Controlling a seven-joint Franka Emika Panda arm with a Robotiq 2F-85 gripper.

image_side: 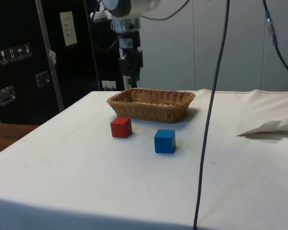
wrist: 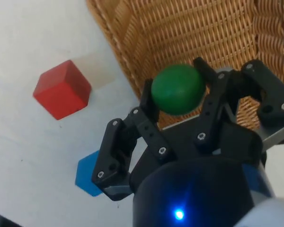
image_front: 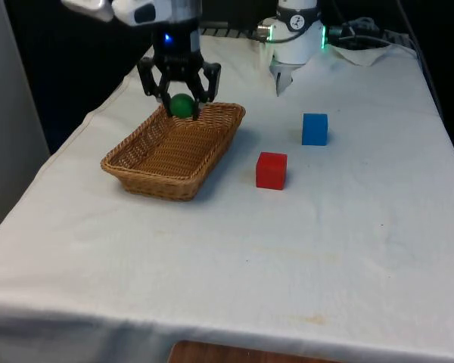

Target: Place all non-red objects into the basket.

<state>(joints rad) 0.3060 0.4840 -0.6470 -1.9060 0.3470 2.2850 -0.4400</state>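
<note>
My gripper (image_front: 182, 106) (wrist: 177, 90) is shut on a green ball (image_front: 183, 105) (wrist: 177, 89) and holds it in the air over the far end of the wicker basket (image_front: 144, 160) (image_side: 151, 104) (wrist: 203, 33). In the side view the gripper (image_side: 132, 71) hangs above the basket's far rim. A red cube (image_front: 272, 170) (image_side: 121, 127) (wrist: 62, 89) sits on the cloth beside the basket, on the front view's right. A blue cube (image_front: 315, 128) (image_side: 164, 141) (wrist: 87, 173) stands a little farther right and closer to the robot.
The basket holds nothing I can see. A crumpled white paper (image_side: 271, 129) lies on the cloth near the robot's base. A cable (image_side: 212, 105) hangs across the side view. Open cloth (image_front: 234, 257) stretches over the near half of the table.
</note>
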